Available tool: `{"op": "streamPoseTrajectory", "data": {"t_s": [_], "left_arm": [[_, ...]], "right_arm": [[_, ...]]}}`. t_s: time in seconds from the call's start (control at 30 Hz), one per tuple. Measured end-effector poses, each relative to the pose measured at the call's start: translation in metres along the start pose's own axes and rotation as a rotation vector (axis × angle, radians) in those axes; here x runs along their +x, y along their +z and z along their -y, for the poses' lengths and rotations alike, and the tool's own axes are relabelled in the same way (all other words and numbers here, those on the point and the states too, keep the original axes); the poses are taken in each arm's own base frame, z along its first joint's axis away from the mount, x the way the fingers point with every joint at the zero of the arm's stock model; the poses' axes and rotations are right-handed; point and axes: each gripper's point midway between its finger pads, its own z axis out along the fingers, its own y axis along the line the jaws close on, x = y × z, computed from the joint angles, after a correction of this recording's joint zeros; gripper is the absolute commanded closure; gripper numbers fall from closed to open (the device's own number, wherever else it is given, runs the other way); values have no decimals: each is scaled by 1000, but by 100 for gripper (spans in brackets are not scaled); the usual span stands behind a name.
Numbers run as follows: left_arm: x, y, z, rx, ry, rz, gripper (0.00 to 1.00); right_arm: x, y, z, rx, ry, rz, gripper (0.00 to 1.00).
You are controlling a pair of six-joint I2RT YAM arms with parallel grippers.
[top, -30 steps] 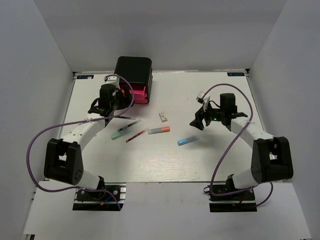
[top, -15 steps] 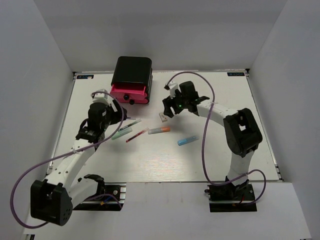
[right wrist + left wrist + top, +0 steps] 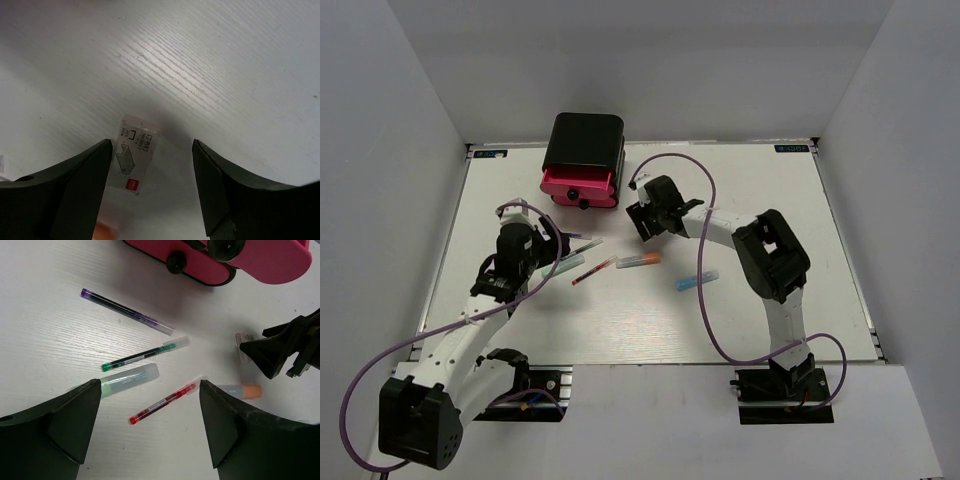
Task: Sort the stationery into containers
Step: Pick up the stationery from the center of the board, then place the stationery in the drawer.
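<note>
Both pincers are seen spread wide, and nothing is held by either. The right pincer is lowered over a small white block with a printed label, which lies flat on the desk between the two fingers, nearer one finger than the other; whether it is touched cannot be told. The left pincer is held above a loose cluster of stationery: a dark pen farthest off, then a green pen, a mint marker just beside it, and a red pen a little apart. An orange-grey marker is found near the red pen's far end, and a blue marker lies farther to the right, well apart from the rest. At the back of the desk a black box is set, with pink drawers and their black knobs facing forward; the pink fronts stand out past the box's front edge.
</note>
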Motion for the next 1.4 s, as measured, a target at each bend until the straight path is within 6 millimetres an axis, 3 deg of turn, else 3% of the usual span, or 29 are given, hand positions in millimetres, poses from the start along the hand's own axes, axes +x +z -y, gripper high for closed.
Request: {"op": "streamPoseTrajectory", "data": {"t_s": [0.13,0.17,0.4,0.5,0.63,0.7,0.9,1.0,1.17,1.4], "left_arm": [[2,0,-3,-12,-12,-1,11],[3,-1,-3,-13,-15,-1,11],[7,0,-6,-22,-28,-10,11],[6,-1,-5,-20,-32,-7,11],[5,-1,-5,-18,-41,-3,11],[5,-1,-4,-16,-46,0,11],[2,-1,-2,-9,-57,11,11],[1,0,-1,-2,-65,20,11],[3,0,-1,0,-69,17,11],[3,-1,0,7,-77,19,11]], "right_arm": [[3,1,-7,13,-4,-10,47],[4,1,-8,14,-4,-12,55],[9,1,-14,5,2,-18,79],[12,-4,-14,-13,4,-20,82],[15,-31,-22,-87,-38,-6,82],[2,-51,-26,-127,-79,44,82],[-100,-132,-46,-250,-270,399,78],[-133,-153,-56,-291,-370,539,78],[-149,-146,-71,-365,-481,619,78],[-197,-114,-82,-390,-537,733,78]]}}
